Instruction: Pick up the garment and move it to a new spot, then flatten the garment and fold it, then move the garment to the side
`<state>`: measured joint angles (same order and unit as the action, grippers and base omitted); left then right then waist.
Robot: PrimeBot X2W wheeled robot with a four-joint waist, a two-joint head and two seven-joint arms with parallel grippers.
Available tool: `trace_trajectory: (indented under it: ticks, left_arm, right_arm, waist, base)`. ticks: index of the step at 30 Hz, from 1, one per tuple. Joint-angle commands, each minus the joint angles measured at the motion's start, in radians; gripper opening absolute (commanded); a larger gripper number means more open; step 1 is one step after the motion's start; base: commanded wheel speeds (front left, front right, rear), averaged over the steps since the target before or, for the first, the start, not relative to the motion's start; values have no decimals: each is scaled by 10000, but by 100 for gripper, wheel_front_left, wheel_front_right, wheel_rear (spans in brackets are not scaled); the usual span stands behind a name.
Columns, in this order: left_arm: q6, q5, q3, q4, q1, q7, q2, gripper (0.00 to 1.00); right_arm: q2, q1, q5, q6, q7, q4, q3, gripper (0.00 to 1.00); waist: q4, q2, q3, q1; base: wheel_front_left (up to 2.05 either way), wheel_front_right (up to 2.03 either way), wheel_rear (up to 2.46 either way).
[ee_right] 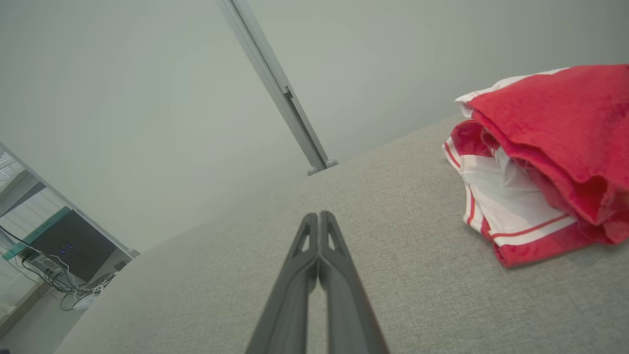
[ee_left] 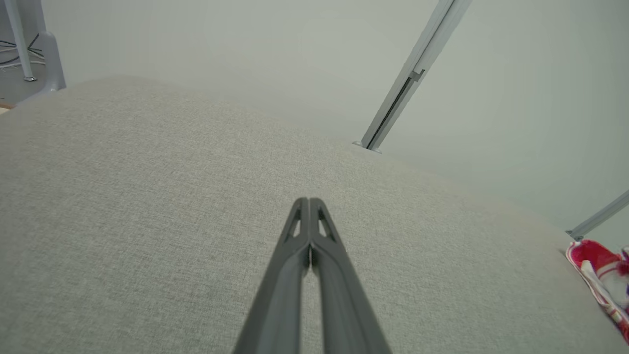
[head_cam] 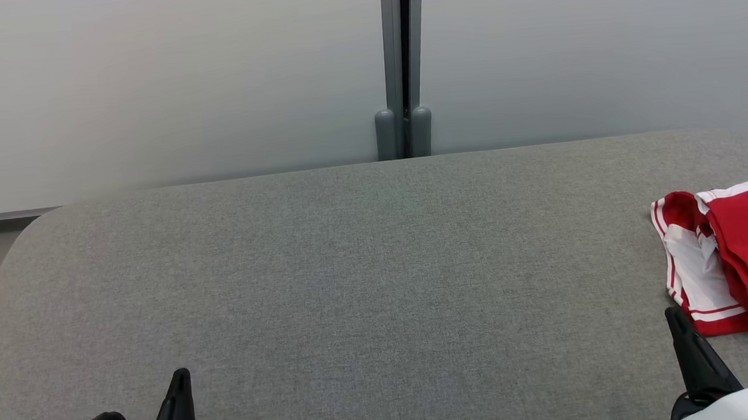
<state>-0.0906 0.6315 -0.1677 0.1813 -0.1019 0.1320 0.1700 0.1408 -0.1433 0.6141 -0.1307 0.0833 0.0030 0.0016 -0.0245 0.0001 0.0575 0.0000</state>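
At right edge of table (head_cam: 352, 270), bunched garment (head_cam: 734, 259); left hand (ee_left: 308, 200), right hand (ee_right: 318, 214) each pressed together, open room between.

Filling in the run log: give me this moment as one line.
garment: bunched, right side of grey table, not held | left gripper: shut, empty | right gripper: shut, empty, short of garment

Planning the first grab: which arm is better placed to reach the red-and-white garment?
Right. The right gripper lies just short of the red-and-white garment at the right of the grey table; the left gripper is far across it.
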Motion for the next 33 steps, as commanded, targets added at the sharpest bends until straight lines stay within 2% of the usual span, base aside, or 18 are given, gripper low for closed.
trace_trajectory:
  ticks: [1, 33]
  left_arm:
    - [111, 383, 177, -90, 378, -65, 19, 0]
    - [998, 4311, 1247, 193, 1135, -1026, -442, 0]
  right_arm:
    - [35, 305, 401, 0, 11, -34, -105, 0]
    - [-321, 1254, 4402, -1, 101, 966, -508, 0]
  waist:
    - [4, -1, -8, 0]
    - [77, -1, -190, 0]
  base:
    - [0, 0, 0]
    - [0, 0, 0]
